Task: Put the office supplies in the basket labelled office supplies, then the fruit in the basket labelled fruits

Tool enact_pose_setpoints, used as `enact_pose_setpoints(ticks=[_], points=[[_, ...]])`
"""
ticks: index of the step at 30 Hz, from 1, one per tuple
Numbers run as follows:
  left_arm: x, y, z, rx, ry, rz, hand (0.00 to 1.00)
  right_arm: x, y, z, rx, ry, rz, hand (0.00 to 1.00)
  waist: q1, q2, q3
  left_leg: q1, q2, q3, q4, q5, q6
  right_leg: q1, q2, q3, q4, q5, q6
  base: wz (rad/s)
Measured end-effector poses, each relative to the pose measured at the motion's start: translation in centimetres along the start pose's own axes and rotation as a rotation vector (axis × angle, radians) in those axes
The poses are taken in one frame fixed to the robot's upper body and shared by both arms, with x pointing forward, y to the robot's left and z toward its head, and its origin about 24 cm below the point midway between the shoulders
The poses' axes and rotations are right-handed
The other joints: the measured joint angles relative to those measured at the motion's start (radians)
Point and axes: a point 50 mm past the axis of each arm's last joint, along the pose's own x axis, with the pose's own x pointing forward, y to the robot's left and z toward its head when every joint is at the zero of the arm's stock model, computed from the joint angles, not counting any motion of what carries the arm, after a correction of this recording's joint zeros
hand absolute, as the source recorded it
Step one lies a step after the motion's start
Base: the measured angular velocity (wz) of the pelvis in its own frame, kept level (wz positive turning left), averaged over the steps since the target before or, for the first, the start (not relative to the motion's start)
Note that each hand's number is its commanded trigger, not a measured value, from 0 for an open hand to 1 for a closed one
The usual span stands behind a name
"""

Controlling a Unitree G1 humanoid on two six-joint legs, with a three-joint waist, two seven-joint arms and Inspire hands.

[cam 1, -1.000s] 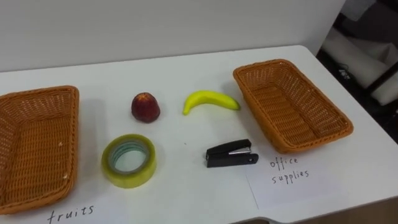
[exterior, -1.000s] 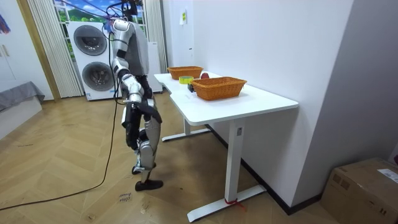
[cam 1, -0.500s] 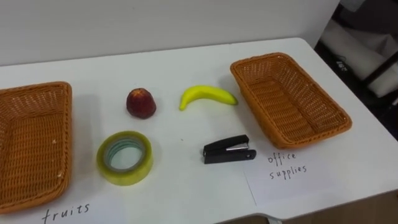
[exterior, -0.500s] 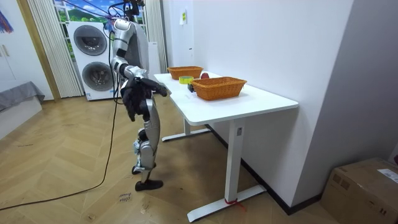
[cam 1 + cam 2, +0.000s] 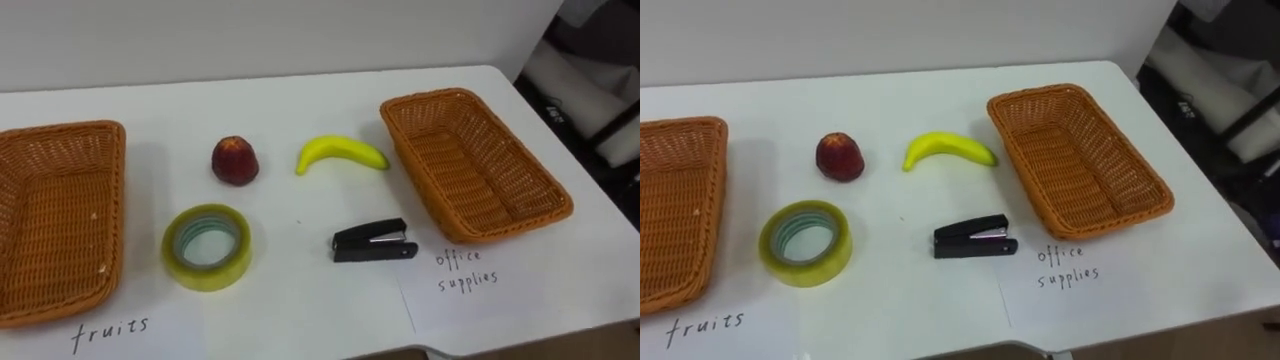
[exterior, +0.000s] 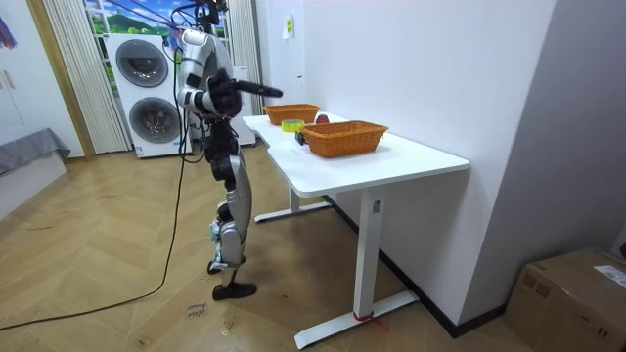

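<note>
Beside the table (image 6: 391, 161), right robot hand (image 6: 266, 90) raised, open or closed unclear, left basket (image 5: 60, 200) cropped

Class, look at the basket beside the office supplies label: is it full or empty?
Empty: the basket shows bare wicker inside; the stapler and tape roll lie outside it.

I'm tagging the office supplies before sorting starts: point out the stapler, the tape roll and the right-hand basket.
stapler (image 5: 372, 243): left eye view, on its black top arm.
tape roll (image 5: 208, 276): left eye view, on its yellowish outer wall.
right-hand basket (image 5: 465, 165): left eye view, on its bare woven floor.
</note>
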Motion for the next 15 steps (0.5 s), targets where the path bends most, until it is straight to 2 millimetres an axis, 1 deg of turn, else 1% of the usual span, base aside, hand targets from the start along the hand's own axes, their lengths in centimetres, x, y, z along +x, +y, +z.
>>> enact_pose_setpoints(ticks=[2, 4, 5, 6, 7, 8, 9, 10, 11, 12, 13, 14, 15], points=[[0.0, -0.1, 0.1, 0.001, -0.002, -0.016, 0.0, -0.2, 1.1, 0.8, -0.019, -0.067, 0.061, 0.0, 0.002, -0.002, 0.0002, -0.002, 0.0, 0.0, 0.0, 0.0, 0.0, -0.001, -0.001, -0.006, 0.0, 0.0, 0.0, 0.02], [0.1, -0.4, 0.5, 0.015, -0.009, -0.023, 0.0, -0.4, 2.8, 2.6, -0.006, -0.159, 0.138, 0.0, 0.005, 0.004, -0.0012, -0.008, -0.001, -0.005, 0.001, 0.0, 0.0, -0.003, -0.003, -0.011, 0.001, 0.0, 0.0, 0.06], [0.1, -0.4, 0.6, 0.018, -0.011, -0.021, 0.0, -0.6, 3.1, 3.0, -0.004, -0.18, 0.158, 0.0, 0.005, 0.005, -0.0015, -0.009, -0.001, -0.006, 0.002, 0.0, 0.0, -0.003, -0.003, -0.012, 0.0, 0.0, 0.0, 0.08], [0.2, -0.4, 0.8, 0.028, -0.016, -0.02, 0.0, -0.8, 3.5, 3.8, 0.006, -0.215, 0.193, 0.0, 0.008, 0.012, -0.0059, -0.011, 0.0, -0.011, 0.003, 0.0, 0.0, -0.002, -0.002, -0.014, 0.0, 0.0, 0.0, 0.11], [0.2, -0.6, 1.0, 0.044, -0.021, -0.023, 0.0, -1.0, 3.9, 4.6, 0.014, -0.256, 0.224, 0.0, 0.011, 0.011, -0.0071, -0.013, 0.0, -0.017, 0.003, 0.0, 0.0, -0.001, -0.002, -0.02, 0.001, 0.0, 0.0, 0.12], [0.2, -0.7, 1.0, 0.049, -0.02, -0.026, 0.0, -1.2, 4.2, 5.1, 0.023, -0.274, 0.24, 0.0, 0.013, 0.013, -0.0068, -0.013, 0.0, -0.019, 0.003, 0.0, 0.0, -0.001, -0.002, -0.022, 0.001, 0.001, 0.0, 0.09], [0.2, -0.8, 0.8, 0.056, -0.013, -0.031, 0.0, -1.6, 5.0, 5.8, 0.059, -0.296, 0.272, 0.0, 0.017, 0.015, -0.0074, -0.012, 0.001, -0.02, 0.003, 0.0, 0.0, 0.0, -0.002, -0.023, 0.006, 0.001, 0.0, 0.0], [0.2, -0.8, 0.7, 0.057, -0.004, -0.032, 0.0, -1.9, 5.7, 6.4, 0.096, -0.309, 0.294, 0.0, 0.017, 0.018, -0.0068, -0.008, 0.002, -0.02, 0.002, 0.0, 0.0, 0.002, -0.001, -0.024, 0.009, 0.001, -0.001, 0.0], [0.3, -0.9, 0.8, 0.057, -0.002, -0.033, 0.0, -2.0, 6.0, 6.7, 0.111, -0.315, 0.299, 0.0, 0.018, 0.019, -0.0049, -0.003, 0.003, -0.02, 0.002, 0.0, 0.0, 0.007, -0.001, -0.024, 0.008, 0.001, -0.001, 0.0], [0.3, -1.0, 0.7, 0.059, 0.007, -0.031, 0.0, -2.1, 6.4, 7.0, 0.127, -0.328, 0.312, 0.0, 0.024, 0.016, 0.0, 0.004, 0.003, -0.021, 0.002, 0.0, 0.0, 0.018, -0.001, -0.028, 0.003, 0.001, -0.001, 0.07], [0.4, -1.0, 0.7, 0.061, 0.009, -0.028, 0.0, -2.4, 6.8, 7.3, 0.122, -0.352, 0.323, 0.0, 0.03, 0.018, 0.0015, 0.004, 0.004, -0.025, 0.002, 0.0, -0.001, 0.024, -0.001, -0.033, 0.001, 0.001, -0.001, 0.09], [0.4, -1.0, 0.8, 0.062, 0.008, -0.025, 0.0, -2.5, 7.1, 7.4, 0.123, -0.361, 0.333, 0.0, 0.03, 0.017, -0.001, 0.005, 0.004, -0.027, 0.002, 0.001, -0.001, 0.029, -0.001, -0.036, 0.0, 0.001, -0.001, 0.1], [0.4, -1.0, 0.9, 0.065, 0.005, -0.023, 0.0, -2.7, 7.3, 7.6, 0.116, -0.38, 0.348, 0.0, 0.031, 0.017, 0.0012, 0.004, 0.004, -0.03, 0.002, 0.001, -0.002, 0.029, -0.002, -0.04, -0.001, 0.001, -0.001, 0.09]])
